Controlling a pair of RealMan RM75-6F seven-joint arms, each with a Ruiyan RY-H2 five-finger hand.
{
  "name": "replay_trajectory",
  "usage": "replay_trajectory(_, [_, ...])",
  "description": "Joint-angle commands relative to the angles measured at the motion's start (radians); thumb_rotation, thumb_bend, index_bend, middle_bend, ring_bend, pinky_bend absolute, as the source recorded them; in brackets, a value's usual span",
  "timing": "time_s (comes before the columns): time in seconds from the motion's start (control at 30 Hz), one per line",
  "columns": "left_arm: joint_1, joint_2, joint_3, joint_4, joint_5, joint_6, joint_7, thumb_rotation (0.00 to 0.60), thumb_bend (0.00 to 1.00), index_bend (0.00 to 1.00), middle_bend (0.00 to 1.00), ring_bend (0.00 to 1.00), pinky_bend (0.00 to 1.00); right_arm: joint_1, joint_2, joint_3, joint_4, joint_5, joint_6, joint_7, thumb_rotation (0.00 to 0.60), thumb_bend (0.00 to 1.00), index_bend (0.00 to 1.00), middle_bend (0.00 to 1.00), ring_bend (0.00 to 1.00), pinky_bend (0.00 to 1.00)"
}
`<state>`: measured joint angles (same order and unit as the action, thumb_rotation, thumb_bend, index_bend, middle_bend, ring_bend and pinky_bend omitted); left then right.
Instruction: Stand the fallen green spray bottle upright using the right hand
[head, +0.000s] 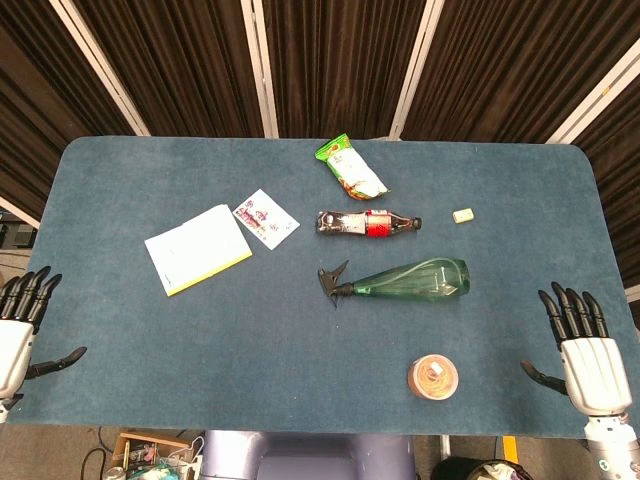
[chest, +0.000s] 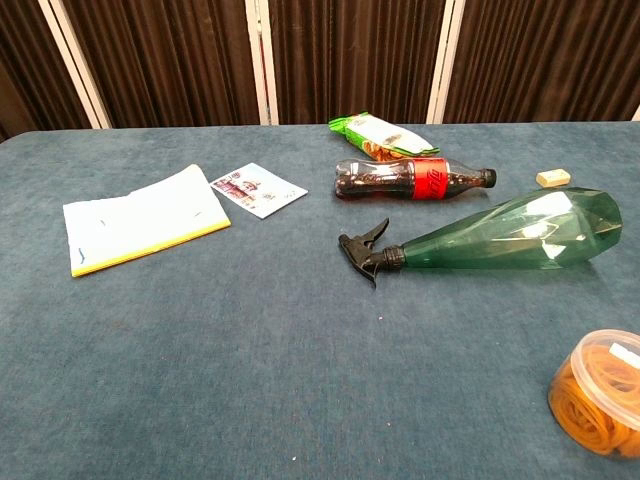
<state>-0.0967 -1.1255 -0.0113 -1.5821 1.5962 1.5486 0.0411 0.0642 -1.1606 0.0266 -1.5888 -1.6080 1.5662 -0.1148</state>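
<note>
Clutter surrounds the green spray bottle (head: 412, 279), which lies on its side near the middle of the blue desk (head: 150, 330), black trigger head toward the robot's left and wide base toward its right. Just behind it, apart from it, a dark cola bottle (head: 366, 223) with a red label also lies flat, roughly parallel. Farther back sits a green snack packet (head: 350, 168), and a small pale eraser-like block (head: 462, 214) rests beyond the spray bottle's base end. To the left lie a white notebook with a yellow edge (head: 197, 249) and a small printed card (head: 265, 218) just beside it. Nearer the front edge, a round clear tub of orange rubber bands (head: 433, 378) stands in front of the spray bottle, left of the right robot hand (head: 585, 345). That robot hand hovers near the desk's front right corner, released, fingers straight and apart, holding nothing, well apart from the spray bottle. The left robot hand (head: 20, 320) hovers near the front left edge, likewise released and empty.
</note>
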Motion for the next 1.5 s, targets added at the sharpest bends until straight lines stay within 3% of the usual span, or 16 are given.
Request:
replay_trajectory(0.03, [0.003,-0.012,-0.001,0.007,0.002,-0.035,0.01,0.6,0.07,0.0,0.0,0.0,0.06,-0.002,0.003,0.0,-0.013,0.017,-0.043,-0.009,0.6,0.11,0.0,0.0,0.0,0.0])
replay_trajectory(0.37, [0.004,-0.037,-0.015,0.019,0.013,-0.001,0.038,0.6,0.07,0.0,0.0,0.0,0.06,0.029,-0.043,-0.006,0.017,-0.046,-0.055,-0.037,0.6,0.11,0.0,0.0,0.0,0.0])
replay_trajectory(0.47, [0.003,-0.054,-0.023,0.04,0.015,0.015,0.04,0.6,0.07,0.0,0.0,0.0,0.06,0.076,-0.09,0.002,0.045,-0.071,-0.111,-0.133,0.6,0.11,0.0,0.0,0.0,0.0])
replay_trajectory(0.63, [-0.004,-0.071,-0.027,0.075,0.024,0.022,0.006,0.6,0.07,0.0,0.0,0.0,0.06,0.203,-0.196,0.085,0.065,-0.004,-0.28,-0.412,0.6,0.11,0.01,0.0,0.0,0.0])
replay_trajectory(0.77, [-0.002,-0.075,-0.024,0.082,0.04,0.037,0.002,0.6,0.07,0.0,0.0,0.0,0.06,0.265,-0.248,0.102,0.061,0.006,-0.345,-0.549,0.6,0.11,0.03,0.0,0.0,0.0])
replay_trajectory(1.0, [-0.006,-0.074,-0.024,0.083,0.025,0.022,0.0,0.6,0.07,0.0,0.0,0.0,0.06,0.353,-0.327,0.116,0.078,0.055,-0.462,-0.724,0.6,0.11,0.06,0.0,0.0,0.0])
replay_trajectory(1.23, [-0.014,-0.085,-0.034,0.091,0.0,0.005,0.013,0.6,0.07,0.0,0.0,0.0,0.06,0.403,-0.397,0.129,0.086,0.12,-0.501,-0.876,0.6,0.11,0.08,0.0,0.0,0.0])
replay_trajectory(1.5, [-0.017,-0.088,-0.041,0.092,-0.026,-0.008,0.021,0.6,0.07,0.0,0.0,0.0,0.06,0.486,-0.435,0.123,0.156,0.171,-0.596,-0.983,0.6,0.11,0.1,0.0,0.0,0.0])
